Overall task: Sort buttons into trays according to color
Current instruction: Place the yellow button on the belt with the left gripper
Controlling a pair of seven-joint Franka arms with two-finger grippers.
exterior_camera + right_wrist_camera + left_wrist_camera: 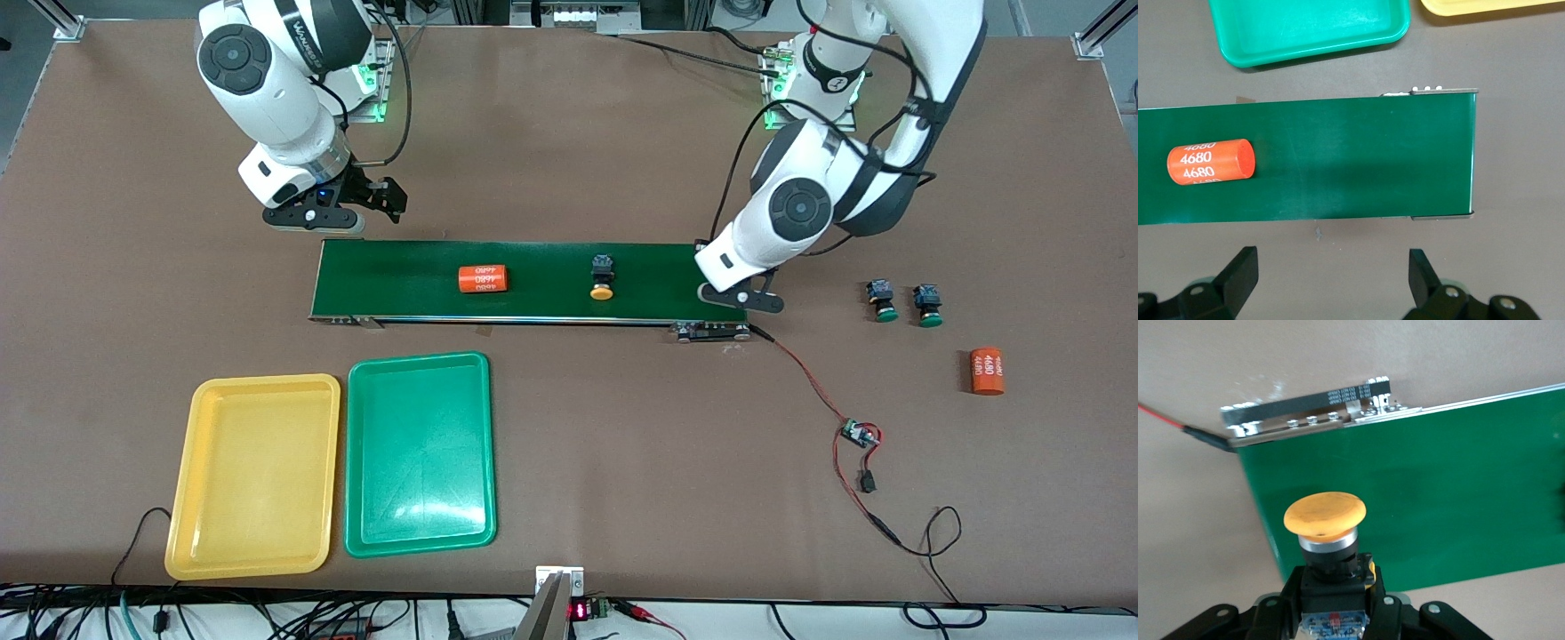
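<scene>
Clearly the left hand (1335, 613) is clamped on a yellow button (1325, 520): its fingers pinch the black switch body from both sides, and the round cap sticks out ahead of them over the end of the belt (1418, 487) toward the left arm's end of the desk (622, 444).

As a judgement, these buttons are light, rigid plastic. The boxy body gives flat, parallel faces for a firm pinch, while the domed cap is smooth and would likely slip, so the body is the place to take hold. Being top-heavy with a wide cap, one may roll or tip when let go.

A second yellow button (602, 276) lies on its side mid-belt, between the two hands. Two green buttons (882, 300) (928, 305) lie on the desk near the left hand, off the belt's end.

The right hand (1331, 280) hovers with fingers spread wide and empty, just off the belt's other end; that arm waits. An orange cylinder (1211, 161) lies on the belt near it. The yellow tray (253, 476) and green tray (418, 453), both empty, sit side by side, well apart from the left hand.
</scene>
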